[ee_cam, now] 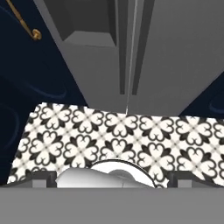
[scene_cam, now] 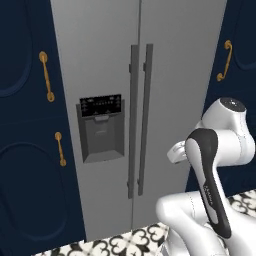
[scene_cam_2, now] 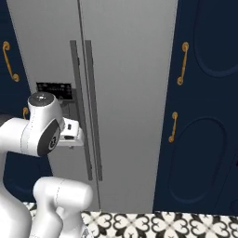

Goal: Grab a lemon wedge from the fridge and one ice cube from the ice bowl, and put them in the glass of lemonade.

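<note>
Robot arm facing the closed fridge, hand open and empty.

The tall grey metallic two-door fridge (scene_cam: 170, 75) stands shut straight ahead, its two long vertical handles (scene_cam: 139, 120) side by side at the centre seam and a black dispenser panel (scene_cam: 101, 106) on the left door. Navy cabinets with brass handles (scene_cam: 47, 76) flank it on both sides. The hand (ee_cam: 112, 183) points down at the black-and-white patterned floor tiles (ee_cam: 109, 140) just in front of the fridge's base; its fingers (ee_cam: 43, 178) stand wide apart, holding nothing.
</note>
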Robot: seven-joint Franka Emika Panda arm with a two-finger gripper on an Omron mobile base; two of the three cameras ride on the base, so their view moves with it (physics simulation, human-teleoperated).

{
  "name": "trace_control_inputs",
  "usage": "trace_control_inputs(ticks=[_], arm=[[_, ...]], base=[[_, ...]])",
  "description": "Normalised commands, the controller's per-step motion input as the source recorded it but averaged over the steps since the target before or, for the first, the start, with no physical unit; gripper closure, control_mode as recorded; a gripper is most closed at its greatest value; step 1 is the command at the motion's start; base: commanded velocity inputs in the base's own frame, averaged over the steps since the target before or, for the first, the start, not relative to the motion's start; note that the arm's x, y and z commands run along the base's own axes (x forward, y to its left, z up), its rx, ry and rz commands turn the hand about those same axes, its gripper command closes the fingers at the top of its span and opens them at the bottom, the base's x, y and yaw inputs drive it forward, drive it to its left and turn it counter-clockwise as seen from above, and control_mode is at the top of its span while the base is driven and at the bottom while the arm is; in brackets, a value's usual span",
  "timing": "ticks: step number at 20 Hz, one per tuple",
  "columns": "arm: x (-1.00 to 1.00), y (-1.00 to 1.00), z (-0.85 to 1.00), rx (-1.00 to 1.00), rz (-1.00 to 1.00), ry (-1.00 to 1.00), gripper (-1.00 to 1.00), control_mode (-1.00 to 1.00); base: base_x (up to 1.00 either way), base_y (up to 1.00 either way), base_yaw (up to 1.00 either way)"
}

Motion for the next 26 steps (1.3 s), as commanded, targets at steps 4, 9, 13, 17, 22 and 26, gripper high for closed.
trace_control_inputs(ticks=[4, 9, 13, 17, 22, 26], arm=[[0.0, 0.0, 0.0, 0.0, 0.0, 0.0, -1.0, 1.0], [0.0, 0.0, 0.0, 0.0, 0.0, 0.0, -1.0, 1.0], [0.05, 0.0, 0.0, 0.0, 0.0, 0.0, -1.0, -1.0], [0.63, 0.02, 0.23, 0.02, -0.16, -0.02, -1.0, -1.0], [0.67, 0.14, 0.69, 0.05, -0.19, -0.12, -1.0, -1.0], [0.32, 0.0, 1.0, 0.01, -0.05, -0.17, -1.0, -1.0]], base=[[-0.21, -0.14, 0.0], [0.02, 0.0, 0.0], [0.02, 0.0, 0.0], [0.0, 0.0, 0.0], [0.0, 0.0, 0.0], [0.0, 0.0, 0.0]])
